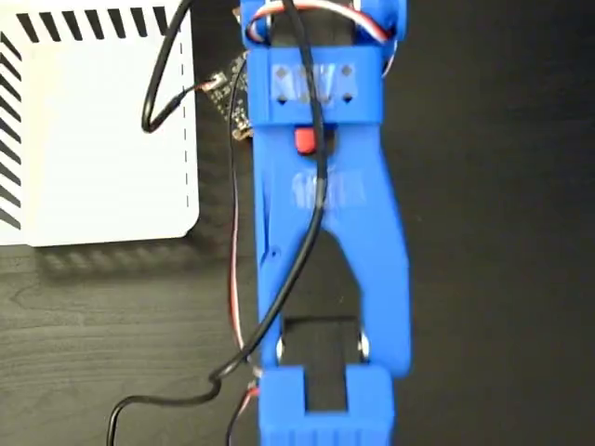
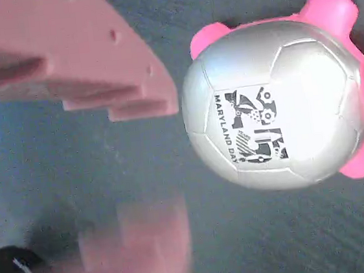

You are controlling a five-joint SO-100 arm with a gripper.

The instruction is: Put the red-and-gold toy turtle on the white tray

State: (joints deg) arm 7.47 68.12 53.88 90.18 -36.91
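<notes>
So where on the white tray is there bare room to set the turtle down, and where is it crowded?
In the fixed view the white tray shows a bare white middle, bordered by black stripes along its top and left edges. A black cable loops over its right edge, next to the blue arm; that side is crowded. The wrist view shows the turtle on dark table beside the open gripper.

Turtle [image 2: 273, 107] and tray [image 1: 93, 130], we're seeing both
Turtle's sitting shell-up on dark table; striped white tray's lying flat.
</notes>
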